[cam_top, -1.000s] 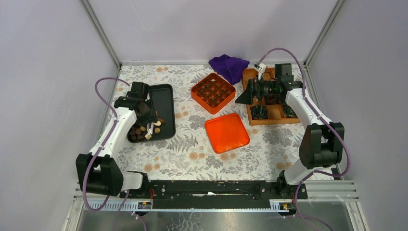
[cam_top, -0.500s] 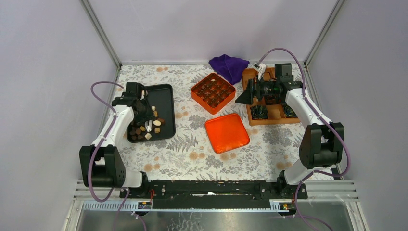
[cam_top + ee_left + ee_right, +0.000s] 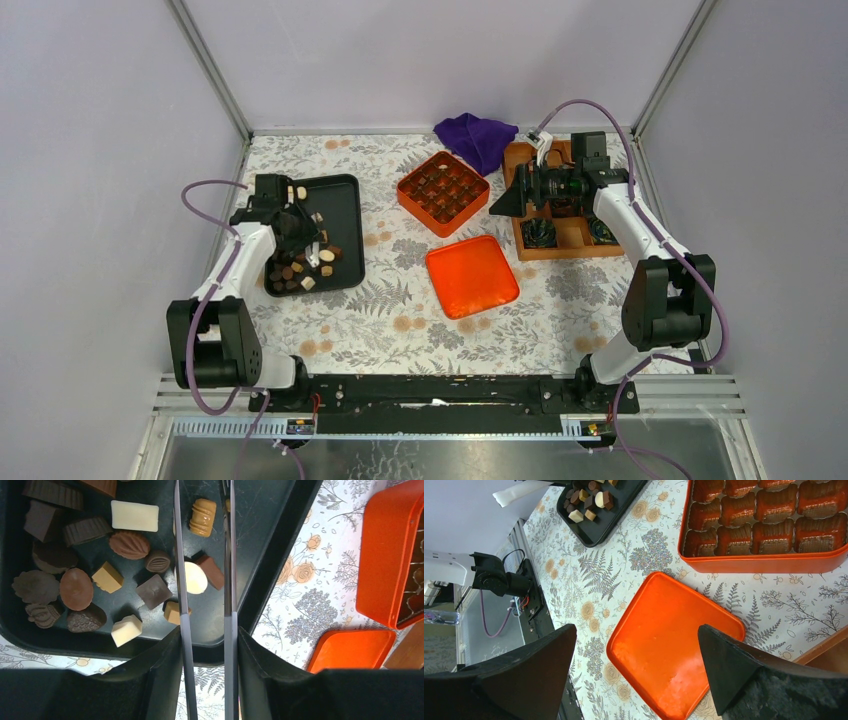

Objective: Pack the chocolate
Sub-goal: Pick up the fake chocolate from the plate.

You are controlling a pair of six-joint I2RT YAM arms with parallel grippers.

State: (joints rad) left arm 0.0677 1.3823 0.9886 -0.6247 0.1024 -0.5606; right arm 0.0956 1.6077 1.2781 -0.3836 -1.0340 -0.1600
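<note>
Early stage, by my read. Loose chocolate pieces mostly sit in the black rectangular plastic tray, well to the left of the orange square box with a cell grid. Box cells show a glossy, ridged brown plastic insert. A white and a brown bite-sized piece can be made out in them, though it is too small to be sure. Flat orange lid lies off, just in front of the box, glossy side up. So left to do: move pieces over to the box, fill the cells, probably lid on.

Left end effector hangs over the tray's box-side half, its thin metal blades part way apart and parallel, nothing seen pinched. A cream-white oval piece and a tan barrel-shaped piece lie in the gap below. Blade tips run out of the wrist view.

Right end effector is just right of the box, spread wide, empty, pointing at it.

Pieces: dark brown, mid brown, tan and cream, in smooth ovals, ridged cups, leaf shapes, cubes and one flat white bar. Hard, small, slick-looking. Tray is matte and scuffed. Table covering is a floral print.
</note>
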